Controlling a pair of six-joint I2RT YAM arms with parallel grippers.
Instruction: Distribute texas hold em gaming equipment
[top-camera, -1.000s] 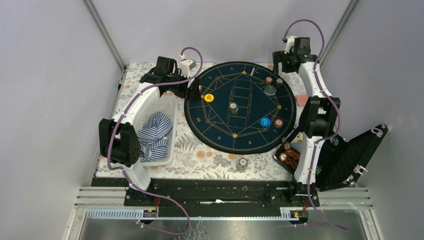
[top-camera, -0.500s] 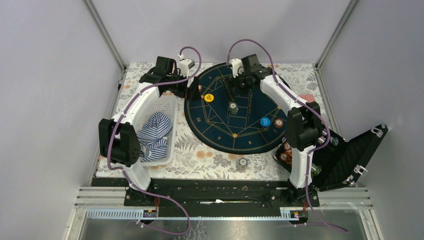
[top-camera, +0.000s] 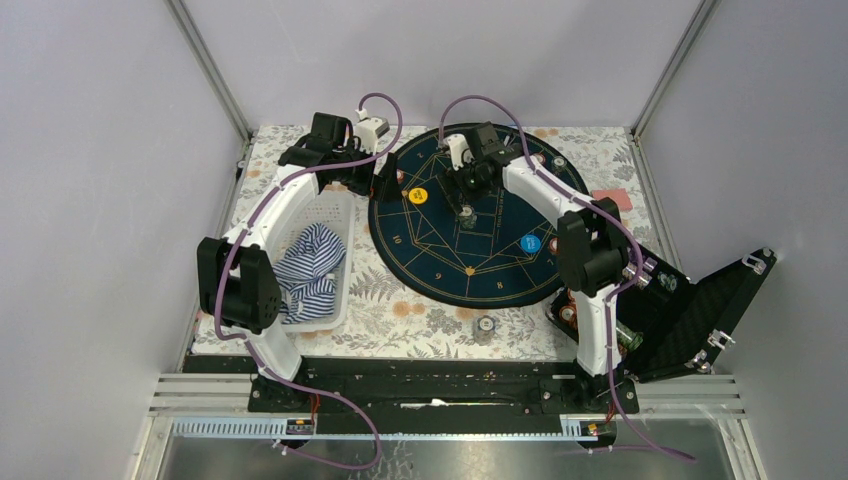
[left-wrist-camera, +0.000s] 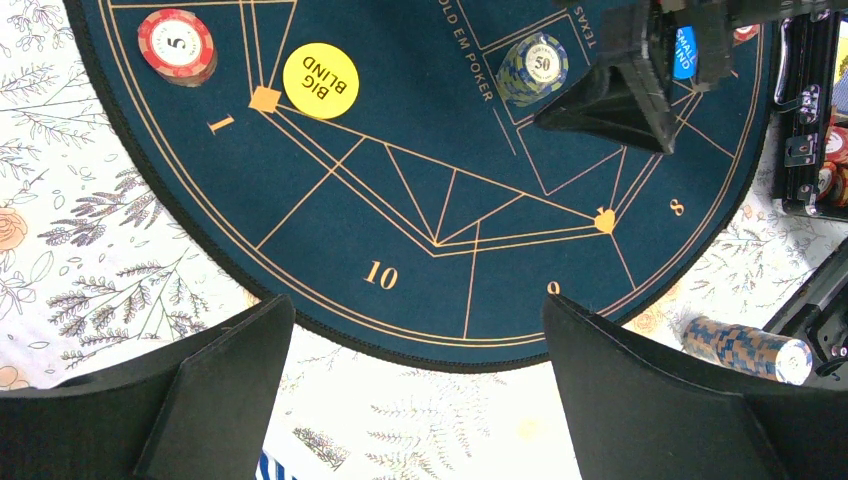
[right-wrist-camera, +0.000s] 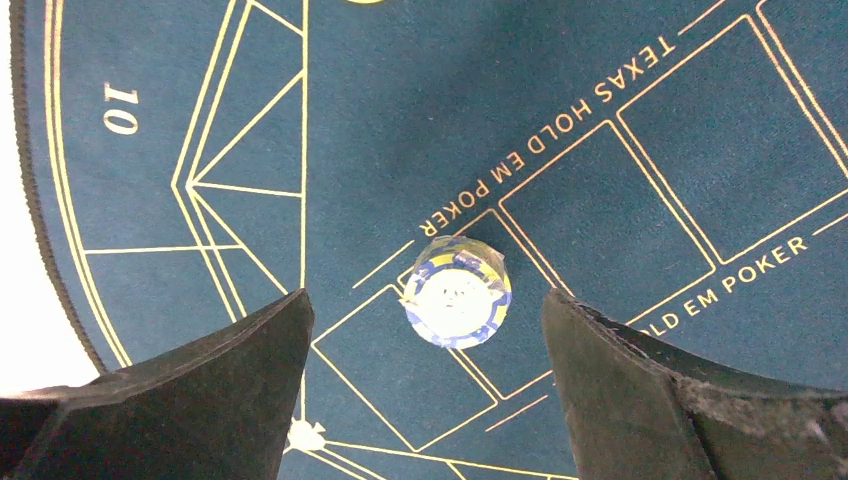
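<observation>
Right gripper (right-wrist-camera: 425, 300) wide apart astride chip stack (right-wrist-camera: 457, 292) on "TEXAS HOLD EM POKER" mat (right-wrist-camera: 650, 150); left gripper (left-wrist-camera: 417, 305) wide, empty.

floral table (top-camera: 420, 315) carries round mat (top-camera: 440, 268), basket (top-camera: 345, 215), chip stack (top-camera: 485, 327), case (top-camera: 700, 310).

Left arm (top-camera: 283, 205) and right arm (top-camera: 537, 187): white curved links, black joint housings. A purple cable (top-camera: 380, 96) runs along each. Fingers (right-wrist-camera: 200, 400) black, wedge-shaped.

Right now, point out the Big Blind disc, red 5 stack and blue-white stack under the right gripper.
Big Blind disc (left-wrist-camera: 320, 80), left wrist view, centre of face.
red 5 stack (left-wrist-camera: 177, 44), left wrist view, top chip's label.
blue-white stack (right-wrist-camera: 458, 292), right wrist view, top chip's face.
</observation>
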